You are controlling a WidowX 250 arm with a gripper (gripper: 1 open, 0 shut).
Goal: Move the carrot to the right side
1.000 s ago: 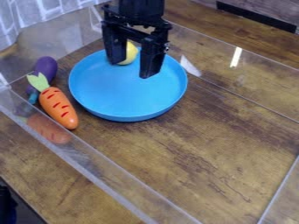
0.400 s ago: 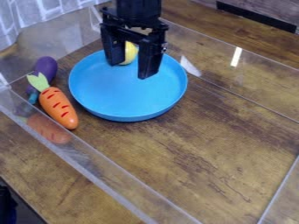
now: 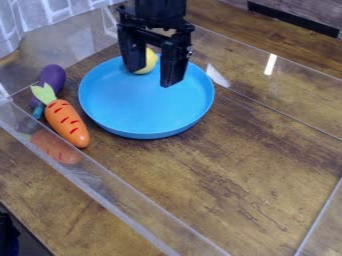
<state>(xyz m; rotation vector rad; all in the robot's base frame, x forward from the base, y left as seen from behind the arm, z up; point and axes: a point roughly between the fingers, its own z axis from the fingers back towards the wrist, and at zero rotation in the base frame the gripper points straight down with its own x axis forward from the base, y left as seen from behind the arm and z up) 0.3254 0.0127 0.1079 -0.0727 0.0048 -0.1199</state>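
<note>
The carrot is a small orange toy with dark grooves and a green top, lying on the wooden table at the left, beside the blue plate. My gripper hangs over the far part of the plate, pointing down, its two black fingers spread wide. A yellow round fruit shows between and behind the fingers; whether they touch it I cannot tell. The carrot lies well to the left of the gripper, untouched.
A small purple eggplant-like toy lies just behind the carrot. Clear plastic walls fence the table along the left and front. Bare wooden tabletop stretches to the right of the plate.
</note>
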